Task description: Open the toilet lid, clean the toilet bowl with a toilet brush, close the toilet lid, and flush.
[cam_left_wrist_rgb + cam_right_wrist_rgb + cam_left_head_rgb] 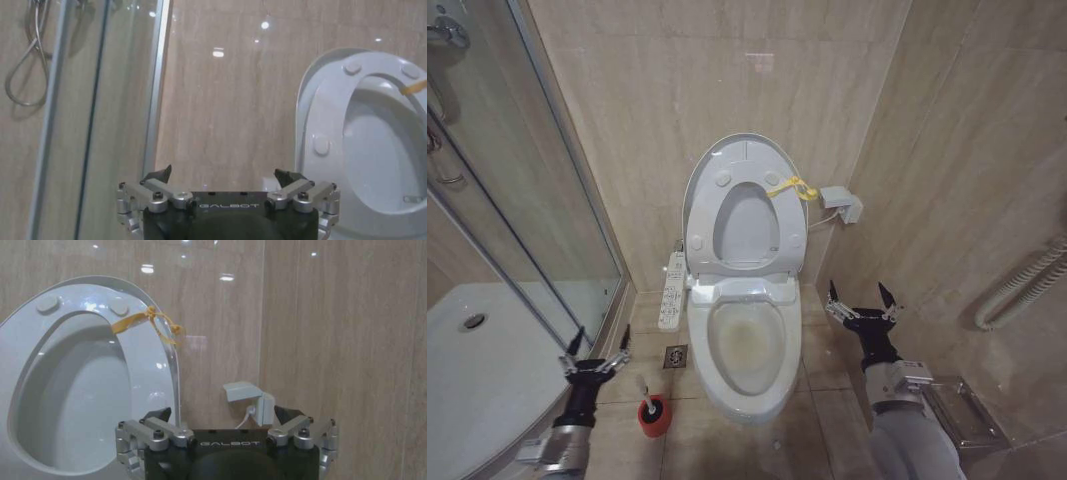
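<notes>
Toilet brush (pixel 649 397) stands in its red holder on the floor left of the toilet bowl (pixel 747 345); toilet lid (pixel 717 170) raised. Our 2 grippers, left gripper (pixel 597 345) and right gripper (pixel 860 297), hover spread, empty. We judge a clumsy grab could topple the holder.

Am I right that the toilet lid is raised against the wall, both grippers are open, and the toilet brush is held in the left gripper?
Not quite: the toilet brush is not held. In the head view it stands in its red holder on the floor beside the toilet bowl, apart from the open left gripper. The toilet lid is raised and the right gripper is open.
</notes>
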Robot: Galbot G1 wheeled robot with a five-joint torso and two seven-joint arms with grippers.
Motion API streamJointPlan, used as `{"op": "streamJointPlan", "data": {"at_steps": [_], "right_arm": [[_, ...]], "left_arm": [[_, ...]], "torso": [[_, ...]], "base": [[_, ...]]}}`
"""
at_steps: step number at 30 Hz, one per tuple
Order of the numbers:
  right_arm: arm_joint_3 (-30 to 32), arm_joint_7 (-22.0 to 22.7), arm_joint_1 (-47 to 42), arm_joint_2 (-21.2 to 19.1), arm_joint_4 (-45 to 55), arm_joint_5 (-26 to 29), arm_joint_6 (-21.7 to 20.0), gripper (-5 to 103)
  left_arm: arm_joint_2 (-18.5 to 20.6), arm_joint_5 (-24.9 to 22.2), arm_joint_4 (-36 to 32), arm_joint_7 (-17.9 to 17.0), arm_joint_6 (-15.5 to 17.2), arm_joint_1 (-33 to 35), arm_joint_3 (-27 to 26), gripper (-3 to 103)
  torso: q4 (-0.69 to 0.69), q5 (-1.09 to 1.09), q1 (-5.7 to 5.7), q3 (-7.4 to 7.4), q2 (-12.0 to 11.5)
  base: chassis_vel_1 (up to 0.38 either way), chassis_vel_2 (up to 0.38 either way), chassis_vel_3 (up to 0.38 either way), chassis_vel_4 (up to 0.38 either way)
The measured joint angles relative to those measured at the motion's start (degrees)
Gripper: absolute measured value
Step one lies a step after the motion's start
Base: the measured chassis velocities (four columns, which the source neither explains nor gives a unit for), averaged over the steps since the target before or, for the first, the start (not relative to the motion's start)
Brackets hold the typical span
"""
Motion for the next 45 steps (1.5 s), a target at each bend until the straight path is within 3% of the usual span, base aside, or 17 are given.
{"op": "streamJointPlan", "data": {"at_steps": [8,13,23,45], "right_arm": [[0.0,0.0,0.0,0.0,0.0,0.0,0.0,100],[0.0,0.0,0.0,0.0,0.0,0.0,0.0,100],[0.0,0.0,0.0,0.0,0.0,0.0,0.0,100],[0.0,0.0,0.0,0.0,0.0,0.0,0.0,100]], "left_arm": [[-1.5,-3.6,-8.5,0.1,2.6,5.4,-1.9,100],[-1.5,-4.4,-16.3,1.0,6.4,9.7,-5.4,100],[-0.9,-6.2,-22.1,0.2,9.6,13.4,-12.3,100],[-0.4,-2.1,-17.5,0.4,9.4,10.1,-10.9,100]], "torso": [[-0.02,-0.01,0.01,0.0,0.0],[0.0,0.01,0.0,0.0,0.0],[0.0,0.0,0.01,0.0,0.0],[0.0,0.01,0.01,0.0,0.0]], "base": [[0.0,0.0,0.0,0.0],[0.0,0.0,0.0,0.0],[0.0,0.0,0.0,0.0],[0.0,0.0,0.0,0.0]]}}
